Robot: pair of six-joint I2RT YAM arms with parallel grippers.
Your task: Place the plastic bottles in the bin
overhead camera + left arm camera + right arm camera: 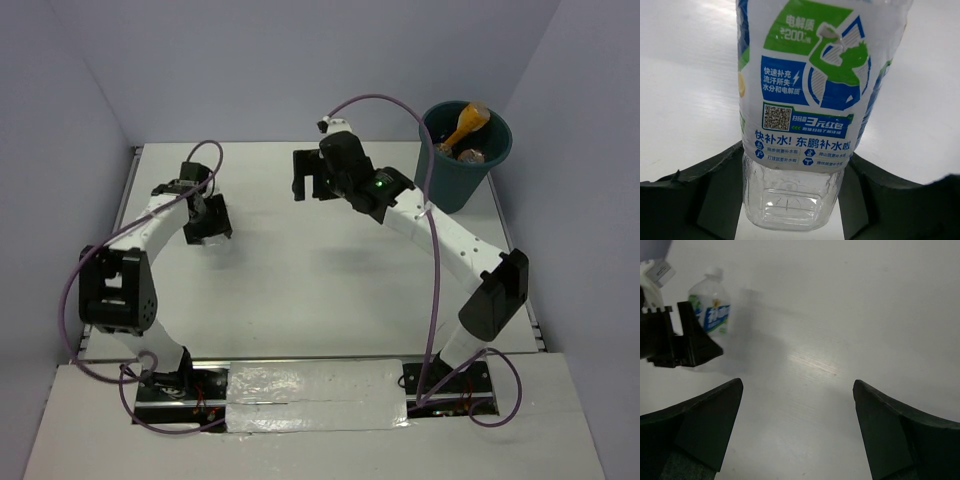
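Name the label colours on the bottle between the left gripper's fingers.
Green, blue and white label on the clear bottle; left wrist view shows it best.

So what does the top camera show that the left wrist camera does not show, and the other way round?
Only the top camera shows the bin at the far right with an orange bottle inside it, and the right hand, open above the table. Only the left wrist camera shows the bottle's label, with its blue and green print, between the fingers of the left hand; from above only the bottle's clear end shows. Both show the left hand and the white table.
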